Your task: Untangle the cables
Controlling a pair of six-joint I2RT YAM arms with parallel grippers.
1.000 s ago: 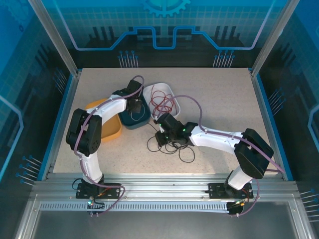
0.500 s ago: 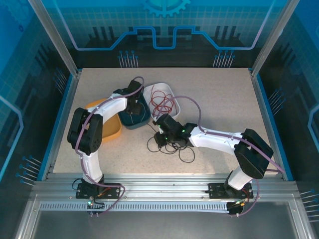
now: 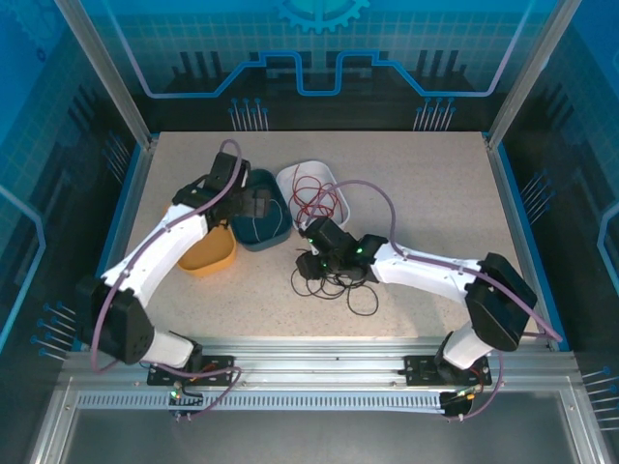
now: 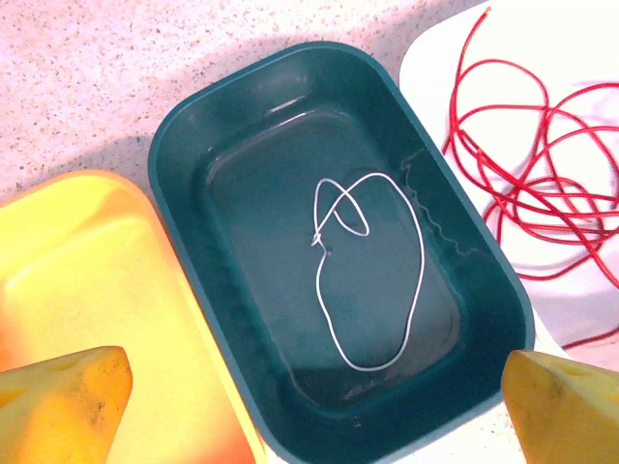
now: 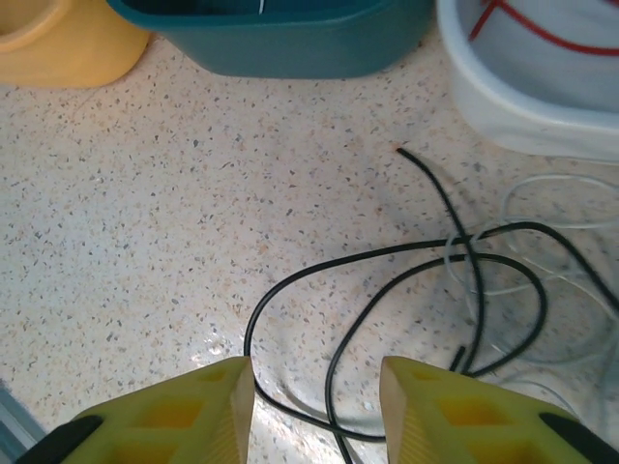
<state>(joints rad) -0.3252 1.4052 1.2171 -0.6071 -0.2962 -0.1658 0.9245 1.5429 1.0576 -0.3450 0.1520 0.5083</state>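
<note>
Cables: white cable [image 4: 418, 253] lies alone in teal tub [image 4: 189, 242], red cable [image 4: 527, 184] in white tub [image 4: 437, 60]; black cable [image 5: 387, 253] looped on table [image 5: 145, 193], unsorted. Left gripper [image 4: 309, 401] gapes empty above teal tub; right gripper [image 5: 316, 401] part-open, empty, over black cable.

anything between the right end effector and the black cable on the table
Nothing visible does. The right end effector is open over the bare table, and the black cable lies in loops right ahead of it.
</note>
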